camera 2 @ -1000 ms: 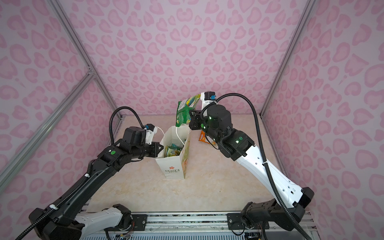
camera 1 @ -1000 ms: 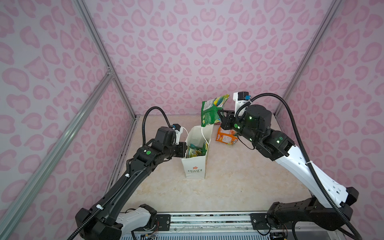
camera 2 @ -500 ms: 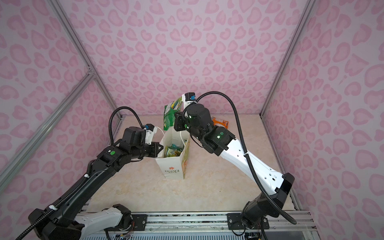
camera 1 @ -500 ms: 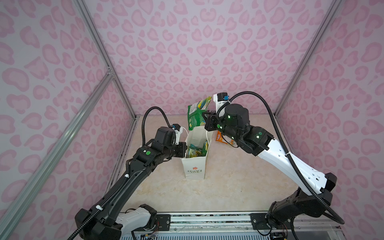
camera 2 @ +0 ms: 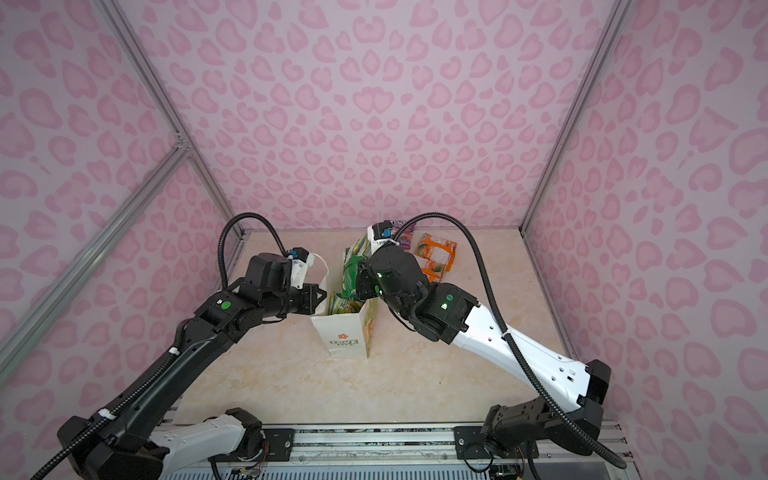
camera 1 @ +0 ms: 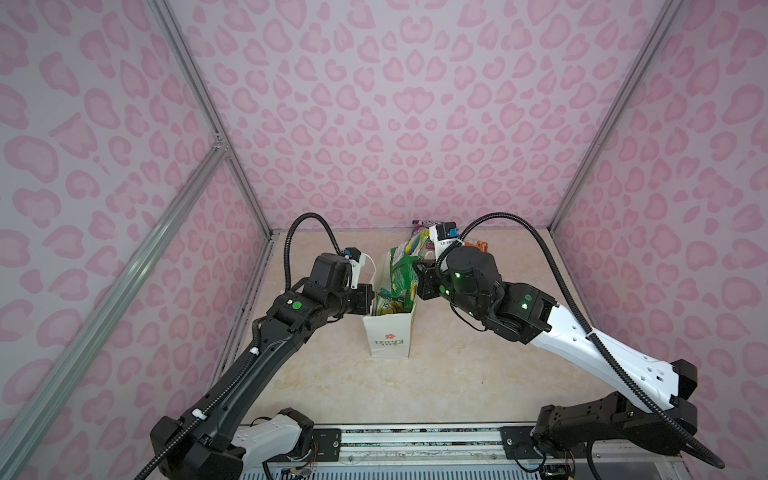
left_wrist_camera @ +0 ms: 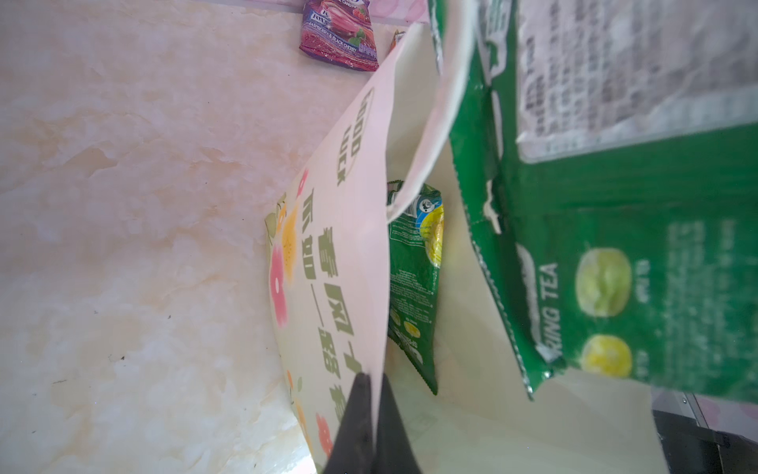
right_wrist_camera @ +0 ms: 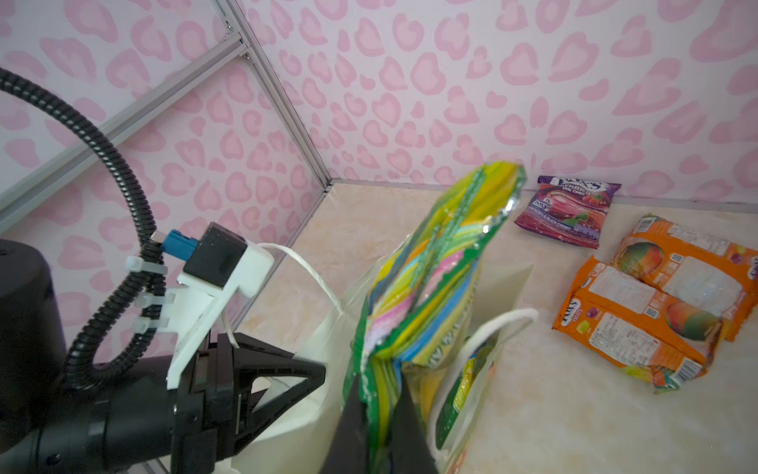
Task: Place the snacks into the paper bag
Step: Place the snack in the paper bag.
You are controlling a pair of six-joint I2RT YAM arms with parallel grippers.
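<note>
The white paper bag (camera 1: 388,338) (camera 2: 345,332) stands upright mid-table. My left gripper (camera 1: 369,298) (camera 2: 319,296) (left_wrist_camera: 371,379) is shut on the bag's left rim, and the printed bag wall (left_wrist_camera: 340,246) runs away from it. My right gripper (camera 1: 420,275) (camera 2: 360,279) (right_wrist_camera: 379,396) is shut on a yellow-green snack packet (camera 1: 404,266) (camera 2: 352,266) (right_wrist_camera: 434,254) (left_wrist_camera: 615,246), which hangs partly inside the bag's mouth. Another green packet (left_wrist_camera: 414,279) (camera 1: 392,305) lies inside the bag.
A purple packet (right_wrist_camera: 562,211) (left_wrist_camera: 338,37) (camera 2: 405,232) lies by the back wall. Two orange packets (right_wrist_camera: 640,324) (right_wrist_camera: 689,266) (camera 2: 436,253) lie to the right of the bag, behind my right arm. Pink patterned walls close in three sides.
My right arm has swung left and down with the yellow-green packet, from above the orange packets to the bag's mouth. The left arm and the bag have stayed still.
</note>
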